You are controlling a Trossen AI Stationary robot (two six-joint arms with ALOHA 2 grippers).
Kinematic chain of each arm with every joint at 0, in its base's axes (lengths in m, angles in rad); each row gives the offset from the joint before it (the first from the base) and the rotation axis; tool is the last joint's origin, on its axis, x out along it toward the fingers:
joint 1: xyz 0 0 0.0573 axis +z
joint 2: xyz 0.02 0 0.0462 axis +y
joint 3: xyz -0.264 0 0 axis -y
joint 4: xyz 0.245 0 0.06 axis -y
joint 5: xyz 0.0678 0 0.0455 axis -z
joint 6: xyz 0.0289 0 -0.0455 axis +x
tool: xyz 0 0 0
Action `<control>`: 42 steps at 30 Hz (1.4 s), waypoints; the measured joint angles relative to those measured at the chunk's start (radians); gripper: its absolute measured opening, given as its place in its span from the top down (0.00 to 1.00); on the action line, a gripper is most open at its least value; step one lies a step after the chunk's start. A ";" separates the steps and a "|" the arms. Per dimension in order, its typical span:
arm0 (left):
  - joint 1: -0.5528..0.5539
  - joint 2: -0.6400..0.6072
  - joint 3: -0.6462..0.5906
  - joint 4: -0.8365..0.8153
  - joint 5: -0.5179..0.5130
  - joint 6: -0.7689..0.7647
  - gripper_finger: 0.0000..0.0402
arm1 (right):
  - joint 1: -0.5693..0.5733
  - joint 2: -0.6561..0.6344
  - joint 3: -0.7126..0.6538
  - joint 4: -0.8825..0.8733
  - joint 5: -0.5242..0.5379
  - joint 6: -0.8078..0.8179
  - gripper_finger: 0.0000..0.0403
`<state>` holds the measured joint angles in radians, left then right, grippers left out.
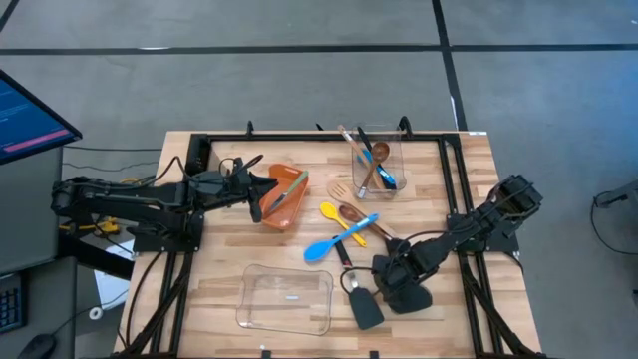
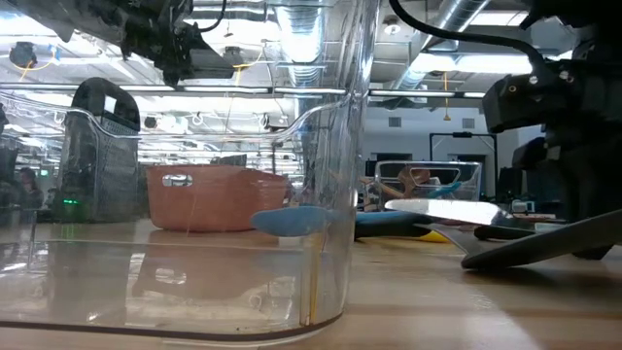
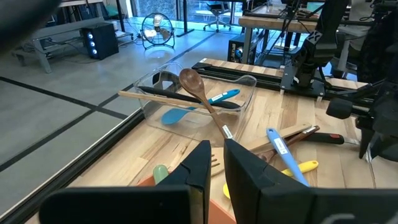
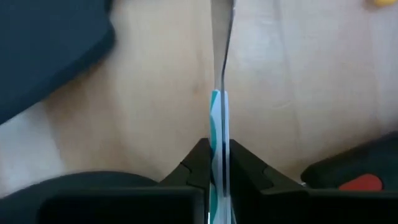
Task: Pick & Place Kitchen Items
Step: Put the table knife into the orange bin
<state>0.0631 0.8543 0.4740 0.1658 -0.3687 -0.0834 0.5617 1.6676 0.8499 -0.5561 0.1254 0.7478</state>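
Right tool point(image 1: 395, 282) is the one that matters here: it's down at the tabletop point(image 1: 469, 329) near the front right, fingers pinched in on a thin utensil point(image 4: 219, 118) that runs straight out ahead of the wrist, long axis in line with the fingers. From that wrist view it's a slim metal blade or handle with a teal-and-white strip, clamped edge-on. Can't tell exactly which tool it is. A black spatula point(image 1: 365, 307) lies just beside it, and the blue spoon point(image 1: 337, 242) and yellow spoon point(image 1: 342, 221) sit a bit further in toward the middle. The clear container point(image 1: 377, 160) with utensils already in it is toward the back, so I'd guess the lift goes that way.

Left tool point(image 1: 261, 194) hangs over the orange bin point(image 1: 284, 196), fingers nearly together, nothing held.
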 joint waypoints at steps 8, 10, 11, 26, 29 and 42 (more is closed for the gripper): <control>0.000 0.000 0.000 0.000 0.000 0.000 0.93 | 0.000 0.000 0.087 -0.116 -0.001 -0.027 0.94; 0.000 0.000 0.000 0.000 0.000 0.000 0.93 | -0.001 -0.001 0.116 -0.152 0.020 -0.055 0.94; 0.000 0.000 0.000 0.000 0.000 0.000 0.93 | -0.001 -0.001 0.130 -0.169 0.031 -0.073 0.94; 0.000 0.000 0.000 0.000 0.000 0.000 0.93 | -0.035 -0.045 0.385 -0.500 0.244 -0.181 0.94; 0.000 0.000 0.000 0.000 0.000 0.000 0.93 | -0.029 -0.112 0.391 -0.514 0.299 -0.170 0.94; 0.000 0.000 0.000 0.000 0.000 0.000 0.93 | 0.057 -0.356 0.292 -0.436 0.836 -0.153 0.94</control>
<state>0.0631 0.8543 0.4740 0.1658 -0.3691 -0.0834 0.6190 1.3121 1.1418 -0.9918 0.9612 0.5943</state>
